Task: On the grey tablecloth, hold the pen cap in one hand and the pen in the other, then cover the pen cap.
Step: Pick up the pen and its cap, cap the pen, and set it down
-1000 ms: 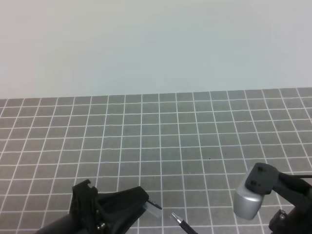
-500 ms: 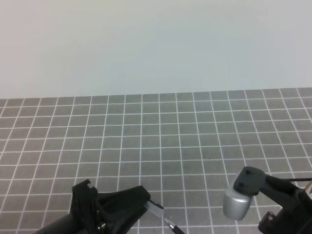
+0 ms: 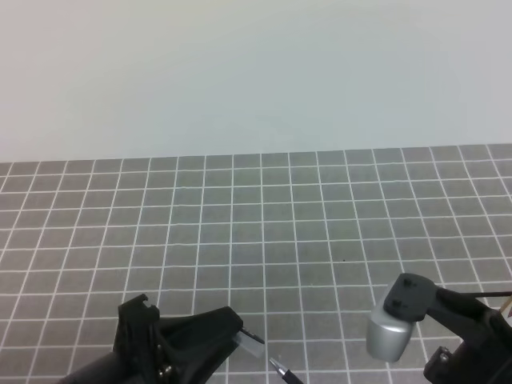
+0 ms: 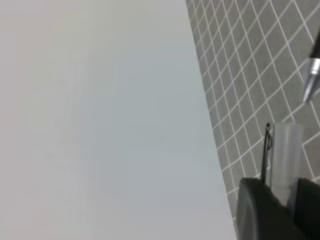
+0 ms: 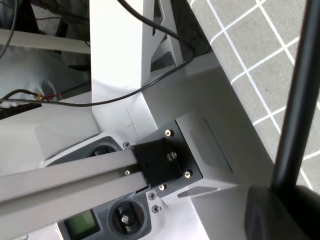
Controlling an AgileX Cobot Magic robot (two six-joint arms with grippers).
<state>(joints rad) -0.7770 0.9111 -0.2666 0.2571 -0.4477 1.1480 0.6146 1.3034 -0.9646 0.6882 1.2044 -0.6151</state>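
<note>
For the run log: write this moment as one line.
left gripper: shut on pen cap | right gripper: shut on pen | uncapped

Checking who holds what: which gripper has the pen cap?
The left gripper. A pale, translucent pen cap with a dark clip sticks out between its fingers. The right gripper holds the long black pen.

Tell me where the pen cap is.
Bottom centre-left of the high view: the pen cap sticks out of the left hand, above the grey tablecloth, just left of the pen tip.
</note>
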